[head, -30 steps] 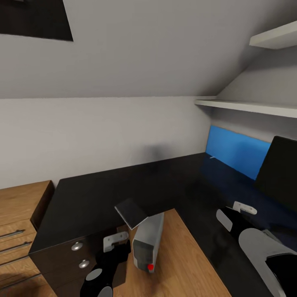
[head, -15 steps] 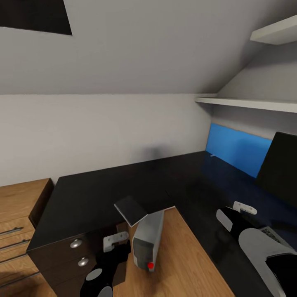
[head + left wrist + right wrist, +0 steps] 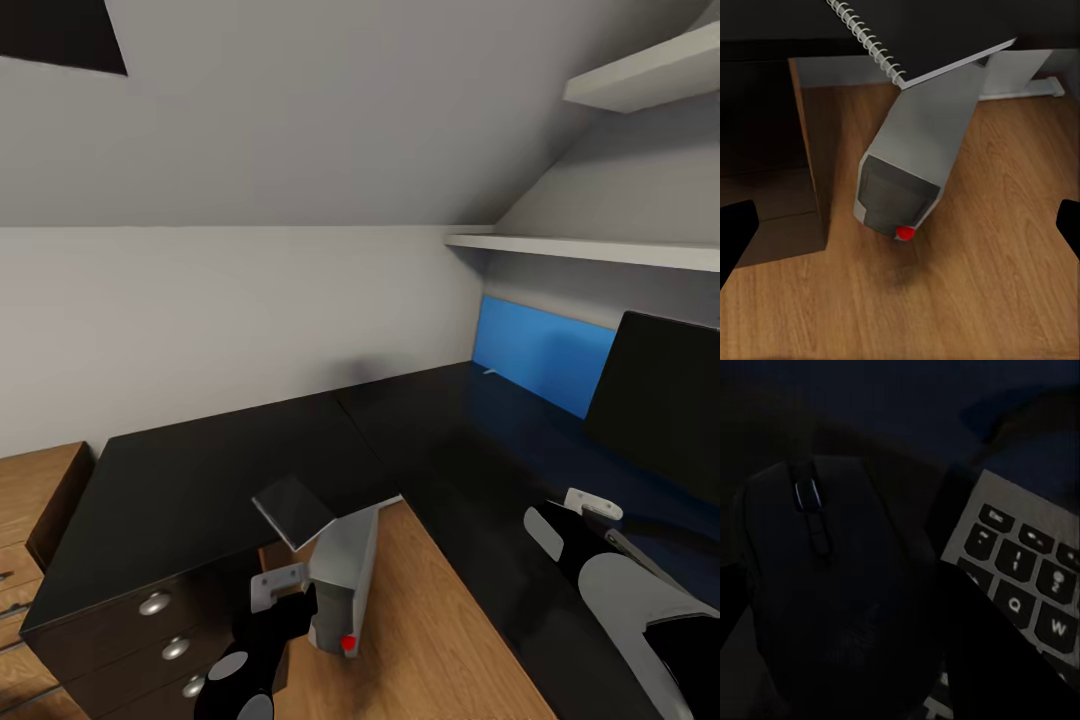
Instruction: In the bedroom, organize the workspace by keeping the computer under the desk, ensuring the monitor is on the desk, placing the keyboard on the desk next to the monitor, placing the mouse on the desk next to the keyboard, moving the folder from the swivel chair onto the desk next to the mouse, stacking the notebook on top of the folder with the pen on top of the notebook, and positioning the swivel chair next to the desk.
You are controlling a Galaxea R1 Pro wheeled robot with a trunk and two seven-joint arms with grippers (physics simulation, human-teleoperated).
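The black monitor (image 3: pixel 660 400) stands on the black corner desk (image 3: pixel 230 470). A grey computer tower (image 3: pixel 340 585) with a red button stands on the wood floor under the desk's edge, and it is also seen in the left wrist view (image 3: pixel 919 150). A dark spiral notebook (image 3: pixel 292 510) overhangs the desk edge above the tower (image 3: pixel 922 37). My left gripper (image 3: pixel 268 598) hangs open in front of the tower (image 3: pixel 900 232). My right gripper (image 3: pixel 590 505) is low over the desk, shut on the black mouse (image 3: pixel 817 585) beside the black-keyed keyboard (image 3: pixel 1020 562).
A blue panel (image 3: pixel 540 350) backs the desk below white wall shelves (image 3: pixel 590 250). Desk drawers with round knobs (image 3: pixel 155 603) are at the lower left, and a wooden dresser (image 3: pixel 30 480) stands beyond them. Wood floor (image 3: pixel 430 620) lies in the desk's inner corner.
The whole picture has shifted left, so the camera has turned right; more of the monitor shows. Both arms keep their places in the view.
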